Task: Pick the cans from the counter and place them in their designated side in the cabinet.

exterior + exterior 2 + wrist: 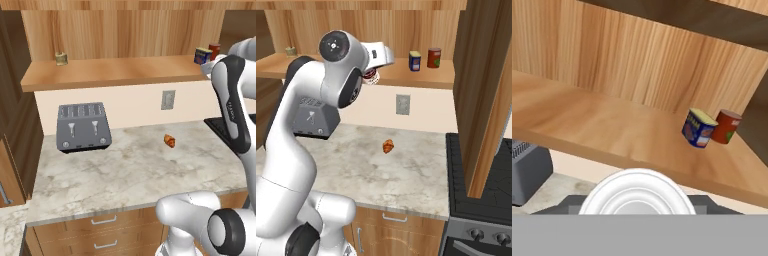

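pale-lidded red-and-white can (637, 192), nearest the lens, sits clamped in the partly closed gripper (372, 76), raised to the cabinet (602, 125) shelf for placement left of the blue can (699, 128) at far right.

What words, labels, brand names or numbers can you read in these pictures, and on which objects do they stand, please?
None can be read.
Blue can on the cabinet shelf: yellow label with red marks, too blurred to read.
Dark red can: pale patch, no legible text.
Robot arm: small dark lettering, too small to read.
Toaster: only lever symbols.
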Motion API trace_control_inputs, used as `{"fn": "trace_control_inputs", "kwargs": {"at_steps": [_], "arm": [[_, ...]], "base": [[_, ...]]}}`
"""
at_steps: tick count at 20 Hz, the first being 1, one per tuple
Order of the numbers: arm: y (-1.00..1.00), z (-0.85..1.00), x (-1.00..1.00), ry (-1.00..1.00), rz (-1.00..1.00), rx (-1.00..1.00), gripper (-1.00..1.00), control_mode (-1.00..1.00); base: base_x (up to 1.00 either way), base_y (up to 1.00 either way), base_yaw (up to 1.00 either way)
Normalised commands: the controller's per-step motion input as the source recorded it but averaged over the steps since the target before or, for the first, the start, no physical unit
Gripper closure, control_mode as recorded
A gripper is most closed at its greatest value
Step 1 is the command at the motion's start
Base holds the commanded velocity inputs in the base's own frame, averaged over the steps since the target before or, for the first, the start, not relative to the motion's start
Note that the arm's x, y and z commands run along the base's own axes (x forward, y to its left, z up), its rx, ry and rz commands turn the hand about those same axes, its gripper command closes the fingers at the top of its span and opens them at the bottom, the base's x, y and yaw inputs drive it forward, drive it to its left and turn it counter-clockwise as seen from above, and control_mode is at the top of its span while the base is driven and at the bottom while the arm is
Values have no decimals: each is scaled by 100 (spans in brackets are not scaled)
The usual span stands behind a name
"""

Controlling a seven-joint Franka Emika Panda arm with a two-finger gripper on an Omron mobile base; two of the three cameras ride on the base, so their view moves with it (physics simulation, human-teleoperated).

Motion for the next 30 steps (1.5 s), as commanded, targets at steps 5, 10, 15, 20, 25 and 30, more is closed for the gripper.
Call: {"fn": "trace_control_inputs", "kwargs": {"at_steps": [5,10,15,20,25,30], "arm": [[-7,0,13,0,0,0,100,-100],[-3,0,19,0,0,0,100,-100],[-3,0,16,0,0,0,100,-100],[-1,0,17,0,0,0,100,-100],[-4,0,17,0,0,0,100,-100],[-6,-3,16,0,0,0,100,-100]], "base": [[0,0,0],[0,0,0],[0,0,0],[0,0,0],[0,0,0],[0,0,0]]}}
